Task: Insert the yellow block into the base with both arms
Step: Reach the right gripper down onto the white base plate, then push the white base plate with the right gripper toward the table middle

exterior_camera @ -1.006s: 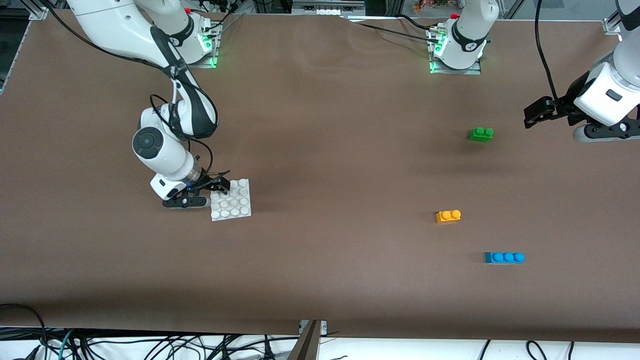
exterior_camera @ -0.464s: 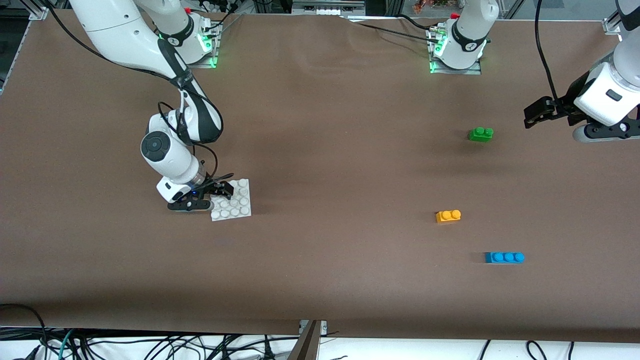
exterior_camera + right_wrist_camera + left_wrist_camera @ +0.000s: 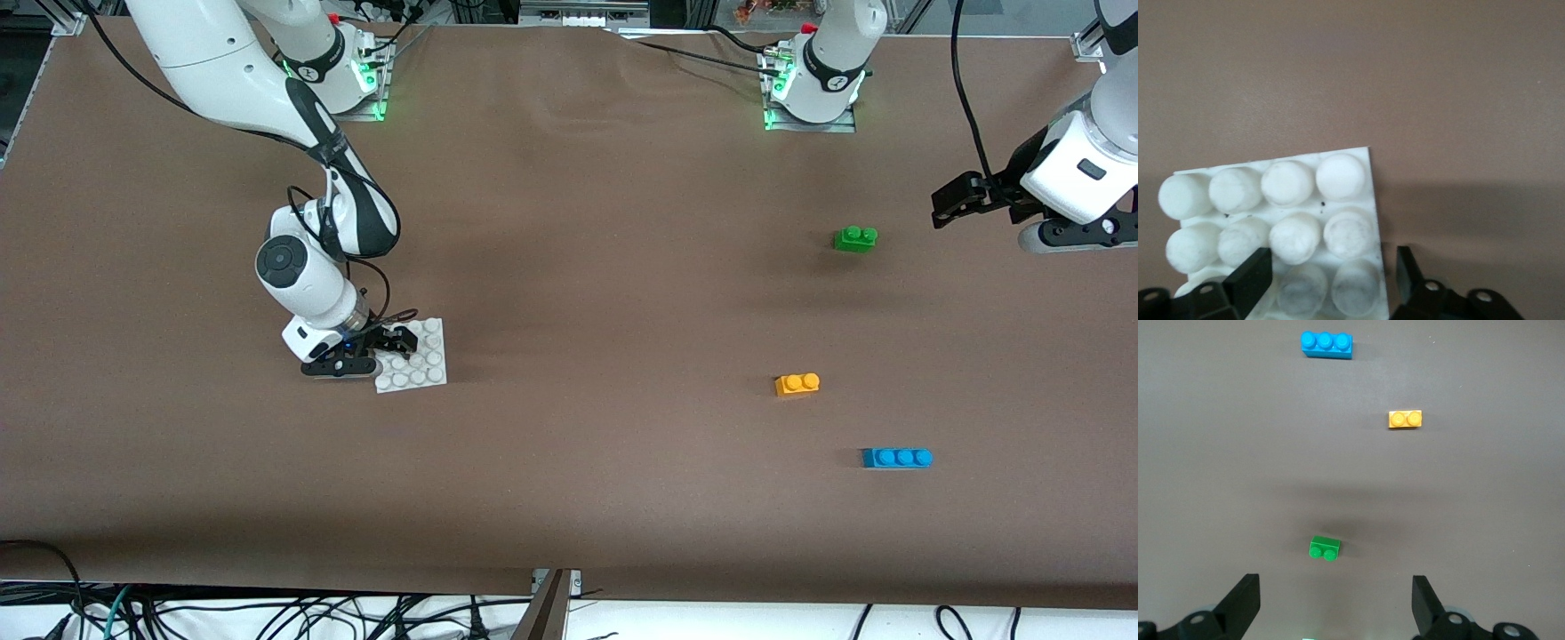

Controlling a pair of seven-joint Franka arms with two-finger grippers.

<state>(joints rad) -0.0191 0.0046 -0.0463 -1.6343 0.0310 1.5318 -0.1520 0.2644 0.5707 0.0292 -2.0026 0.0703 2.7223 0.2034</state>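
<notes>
The yellow block (image 3: 797, 383) (image 3: 1405, 419) lies loose on the brown table toward the left arm's end. The white studded base (image 3: 418, 360) (image 3: 1291, 200) lies flat toward the right arm's end. My right gripper (image 3: 394, 344) (image 3: 1331, 263) is low over the base's corner farthest from the front camera. Its jaws are partly drawn in and straddle that corner. One finger (image 3: 1248, 277) sits among the studs, and the other finger (image 3: 1405, 270) stands just off the plate's edge. My left gripper (image 3: 951, 200) (image 3: 1335, 600) hangs open and empty above the table, beside the green brick.
A green two-stud brick (image 3: 855, 238) (image 3: 1325, 548) lies farther from the front camera than the yellow block. A blue three-stud brick (image 3: 897, 458) (image 3: 1327, 344) lies nearer. Both arm bases (image 3: 813, 98) stand along the table's back edge.
My right gripper has slid a little farther onto the base's corner and its jaws have narrowed. The left arm and all bricks have stayed still.
</notes>
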